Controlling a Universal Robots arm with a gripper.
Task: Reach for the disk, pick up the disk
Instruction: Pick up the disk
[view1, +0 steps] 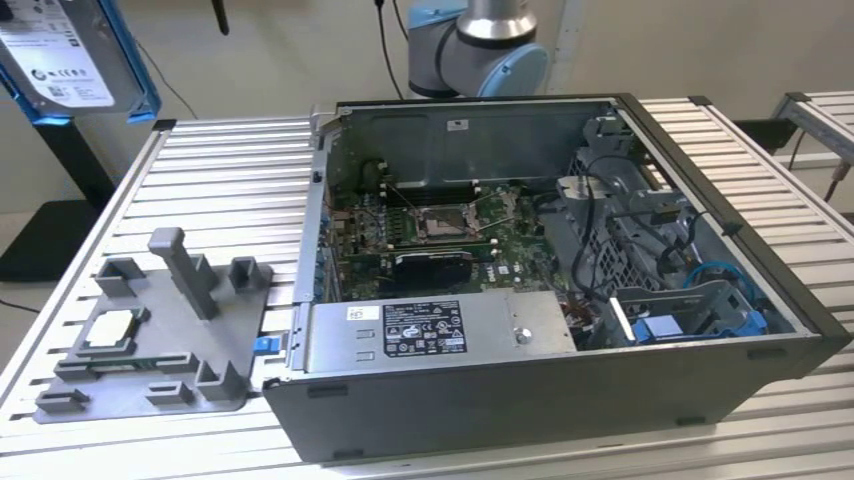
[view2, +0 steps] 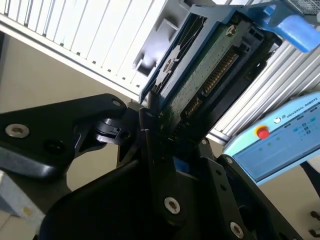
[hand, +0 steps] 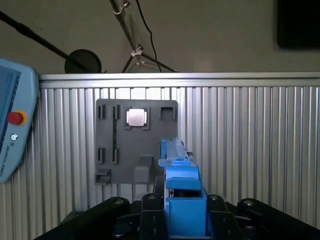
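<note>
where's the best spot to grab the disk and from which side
Take the disk at one end of its blue bracket, pinched across the thin dimension, coming in end-on. It is a flat slab, so its broad faces suit a parallel pinch. The gripper appears shut on it this way.

Disk (view1: 64, 58) high at the exterior view's upper left, clear of the slatted metal table (view1: 227, 170), label facing camera, blue bracket at its edges. Open computer case (view1: 534, 400) at centre, motherboard (view1: 427, 230) exposed. Grey fixture plate (view1: 160, 350) just beside case, small silver chip (view1: 110, 328) on it. Arm base (view1: 481, 50) behind case
</note>
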